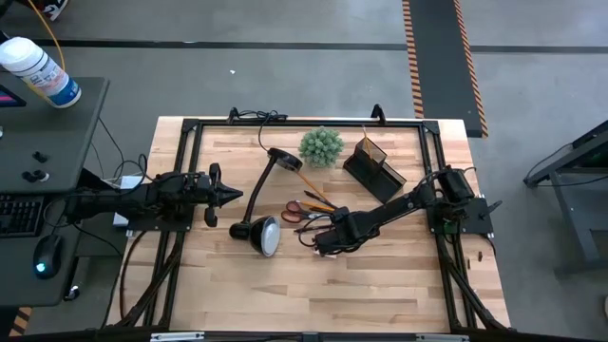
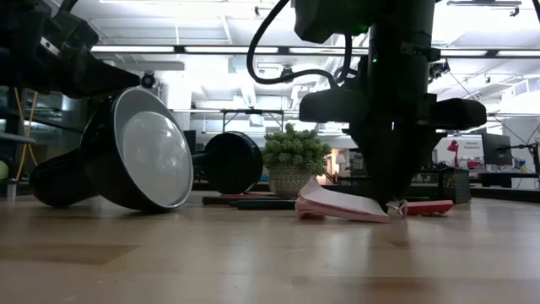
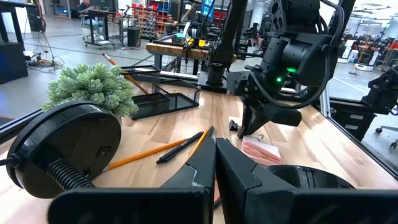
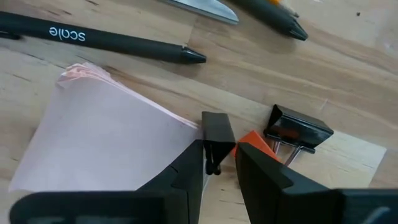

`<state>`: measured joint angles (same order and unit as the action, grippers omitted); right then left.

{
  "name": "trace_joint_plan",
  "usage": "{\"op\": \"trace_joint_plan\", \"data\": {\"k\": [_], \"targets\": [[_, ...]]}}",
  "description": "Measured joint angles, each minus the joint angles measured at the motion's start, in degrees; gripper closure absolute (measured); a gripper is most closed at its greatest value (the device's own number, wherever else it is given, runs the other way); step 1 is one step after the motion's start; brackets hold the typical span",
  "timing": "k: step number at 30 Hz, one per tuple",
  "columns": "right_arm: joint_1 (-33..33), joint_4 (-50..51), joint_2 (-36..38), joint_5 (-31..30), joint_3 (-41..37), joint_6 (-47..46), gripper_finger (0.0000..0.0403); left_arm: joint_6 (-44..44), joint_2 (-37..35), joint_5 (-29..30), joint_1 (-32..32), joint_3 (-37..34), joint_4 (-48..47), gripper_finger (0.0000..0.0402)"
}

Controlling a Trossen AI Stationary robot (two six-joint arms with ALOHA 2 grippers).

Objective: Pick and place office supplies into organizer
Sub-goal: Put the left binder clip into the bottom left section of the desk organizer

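The pink sticky-note pad (image 4: pixel 106 137) lies on the table near the middle, one side raised (image 2: pixel 308 198) and the opposite corner down by my right gripper (image 4: pixel 233 146). That gripper points down, open, its fingertips at that corner. A black binder clip (image 4: pixel 298 130) lies just beside the fingers. A black pen (image 4: pixel 106 38), orange pencils (image 1: pixel 318 195) and red-handled scissors (image 1: pixel 294 211) lie close by. The dark organizer (image 1: pixel 375 166) stands at the far right. My left gripper (image 1: pixel 233 195) waits shut at the table's left. My right gripper comes from above, pointing down. One fingertip (image 4: pixel 214 140) stands at the pad's corner (image 4: pixel 196 127) and seems to touch it. The other, black finger (image 4: pixel 254 144) is between pad and clip. The pad rests on the table at that corner.
A black desk lamp lies tipped over, its head (image 1: pixel 266 233) left of the supplies and its base (image 1: pixel 283 159) farther back. A green plant (image 1: pixel 321 145) stands at the far middle. A black frame (image 1: pixel 190 128) borders the table. Bare wood lies toward the near edge.
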<state>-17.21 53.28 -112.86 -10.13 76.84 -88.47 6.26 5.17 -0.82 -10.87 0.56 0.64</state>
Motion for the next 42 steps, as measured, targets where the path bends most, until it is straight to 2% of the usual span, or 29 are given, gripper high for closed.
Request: {"op": "trace_joint_plan", "data": {"k": [31,34,38,42], "targets": [[-0.02,-1.90,-1.66,-0.44,-0.14,0.46,0.0317,0.02,0.02,0.00,0.00,0.00,0.00,0.0401],[-0.02,-1.97,-1.66,-0.59,-0.15,1.31,0.0336,0.02,0.01,-0.01,0.02,0.00,-0.01,0.0401],[-0.02,-1.95,-1.66,-1.32,-0.13,3.28,0.0386,0.01,0.02,0.00,0.01,-0.01,-0.02,0.0401],[-0.02,-1.93,-1.66,-1.86,-0.13,3.88,0.0379,0.02,0.02,0.00,0.00,0.00,-0.02,0.0401]]}}
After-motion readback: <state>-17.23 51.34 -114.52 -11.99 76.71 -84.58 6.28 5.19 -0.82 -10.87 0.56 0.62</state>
